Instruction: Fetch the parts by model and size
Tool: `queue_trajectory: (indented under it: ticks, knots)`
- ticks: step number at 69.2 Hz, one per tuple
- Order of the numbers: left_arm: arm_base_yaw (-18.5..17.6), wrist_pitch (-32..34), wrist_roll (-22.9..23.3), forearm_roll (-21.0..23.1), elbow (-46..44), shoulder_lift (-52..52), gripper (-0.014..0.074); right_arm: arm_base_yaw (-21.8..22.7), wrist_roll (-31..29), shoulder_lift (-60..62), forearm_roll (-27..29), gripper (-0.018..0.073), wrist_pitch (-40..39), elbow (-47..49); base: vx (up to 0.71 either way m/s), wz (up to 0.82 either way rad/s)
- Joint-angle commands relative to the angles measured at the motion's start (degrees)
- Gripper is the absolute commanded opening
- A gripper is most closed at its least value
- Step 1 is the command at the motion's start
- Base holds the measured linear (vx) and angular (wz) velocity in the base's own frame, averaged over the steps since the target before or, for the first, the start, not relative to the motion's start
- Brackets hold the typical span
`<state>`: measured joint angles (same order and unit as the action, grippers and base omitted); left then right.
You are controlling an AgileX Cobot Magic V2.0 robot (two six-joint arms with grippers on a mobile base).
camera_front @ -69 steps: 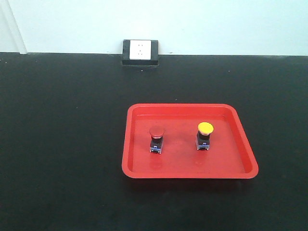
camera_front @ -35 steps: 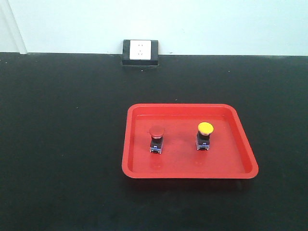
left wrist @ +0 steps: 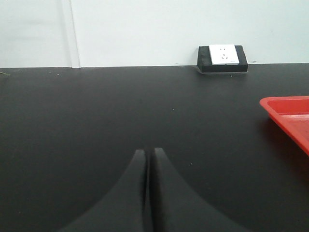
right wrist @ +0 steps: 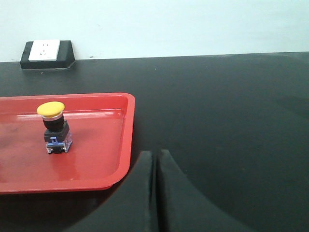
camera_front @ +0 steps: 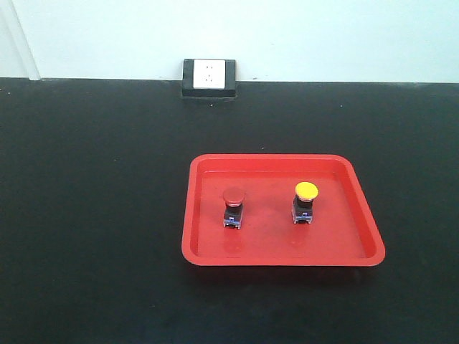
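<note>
Two push-button parts stand upright in a red tray (camera_front: 281,259): the red-capped part (camera_front: 233,207) on the left and the yellow-capped part (camera_front: 305,200) on the right, each on a black body with a blue base. The yellow-capped part (right wrist: 53,127) also shows in the right wrist view, inside the tray (right wrist: 126,145). My right gripper (right wrist: 155,153) is shut and empty, just off the tray's right edge. My left gripper (left wrist: 146,151) is shut and empty over bare black table, well left of the tray's corner (left wrist: 280,108). Neither gripper shows in the front view.
A white wall socket in a black housing (camera_front: 209,77) sits at the table's back edge against the pale wall. The black tabletop (camera_front: 93,215) stretches around the tray on all sides.
</note>
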<state>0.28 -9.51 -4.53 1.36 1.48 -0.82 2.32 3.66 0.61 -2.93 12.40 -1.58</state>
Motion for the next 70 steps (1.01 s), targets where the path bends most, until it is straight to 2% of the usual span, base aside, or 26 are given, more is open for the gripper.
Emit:
queue_trajectory:
  ticks: [1,70]
  knots:
    - [-0.01,4.26,0.38,0.62,-0.32,-0.33,-0.0006,0.41,-0.51,1.00,-0.33,-0.0009,-4.42,-0.53,0.00,0.00]
    - [-0.01,4.26,0.38,0.62,-0.32,-0.33,-0.0006,0.41,-0.51,1.00,-0.28,-0.0009,-4.01,-0.53,0.00,0.00]
